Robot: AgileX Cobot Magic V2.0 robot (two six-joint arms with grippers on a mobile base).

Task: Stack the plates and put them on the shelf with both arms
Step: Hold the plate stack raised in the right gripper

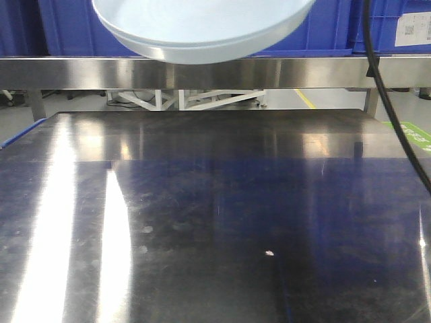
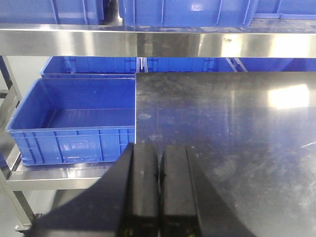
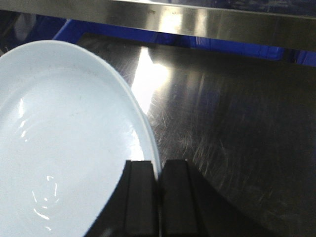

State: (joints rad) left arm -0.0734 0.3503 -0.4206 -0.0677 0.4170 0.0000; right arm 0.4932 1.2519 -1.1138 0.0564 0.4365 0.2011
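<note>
A pale blue-white plate hangs in the air at the top of the front view, above the steel table and in front of the shelf (image 1: 202, 71). Only one rim shows there. In the right wrist view the plate (image 3: 64, 143) fills the left side, and my right gripper (image 3: 159, 163) is shut on its right rim, one finger inside and one outside. My left gripper (image 2: 160, 148) is shut with nothing in it, well above the table's left edge. Neither gripper shows in the front view.
Blue crates (image 1: 67, 27) stand on the steel shelf (image 2: 74, 42). An open blue crate (image 2: 74, 123) sits on a lower rack left of the steel table (image 1: 215, 222). A black cable (image 1: 384, 101) hangs at the right.
</note>
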